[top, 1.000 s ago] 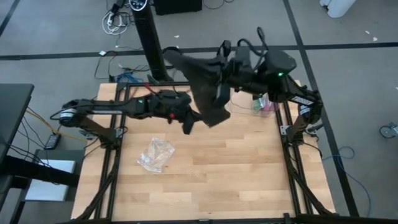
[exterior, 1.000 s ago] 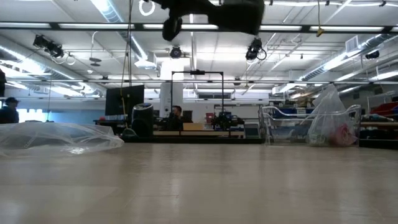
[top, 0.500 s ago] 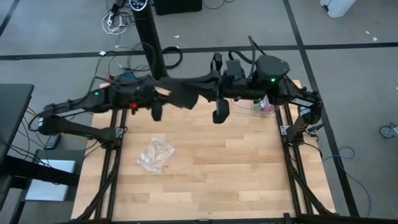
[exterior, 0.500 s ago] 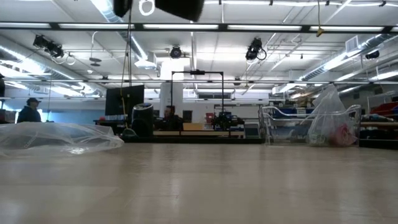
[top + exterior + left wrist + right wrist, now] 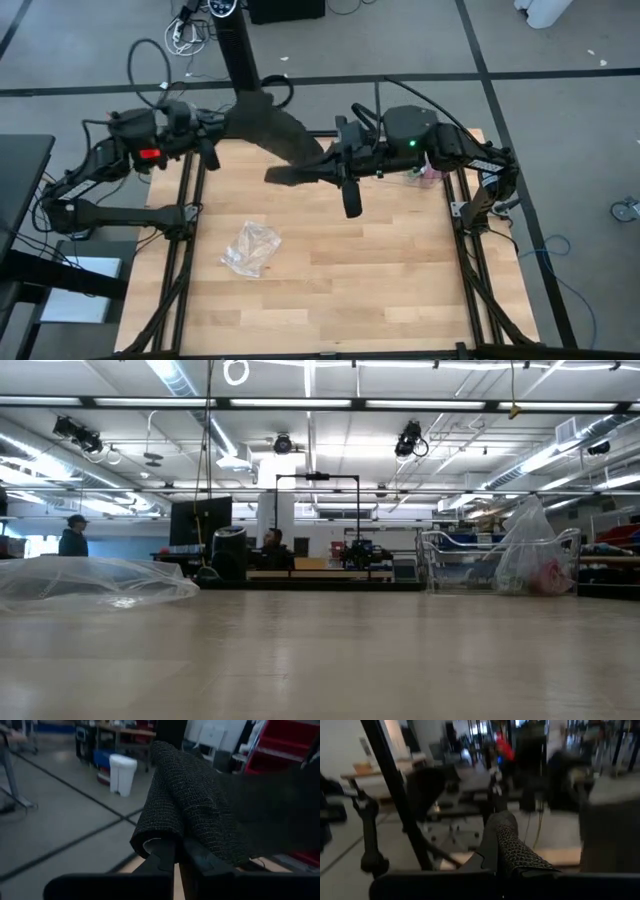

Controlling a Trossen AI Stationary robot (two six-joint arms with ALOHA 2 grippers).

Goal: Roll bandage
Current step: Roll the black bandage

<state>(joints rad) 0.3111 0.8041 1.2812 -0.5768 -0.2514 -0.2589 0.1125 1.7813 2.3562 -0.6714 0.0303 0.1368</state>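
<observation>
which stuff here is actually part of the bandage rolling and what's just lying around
Part of the job:
- bandage, stretched in the air between both arms
- left gripper, jaws shut on one end
- right gripper, jaws shut on the other end

Just lying about:
- clear plastic bag on the table
- second bag holding something pink, at the table's far right corner

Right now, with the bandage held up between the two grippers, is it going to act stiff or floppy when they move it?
Probably floppy: the bandage hangs between the left gripper and the right gripper in uneven folds, not a flat sheet. It likely grips well rather than slipping, since the left wrist view shows a coarse knitted weave bunched over the fingers. It looks light, held clear above the table.
</observation>
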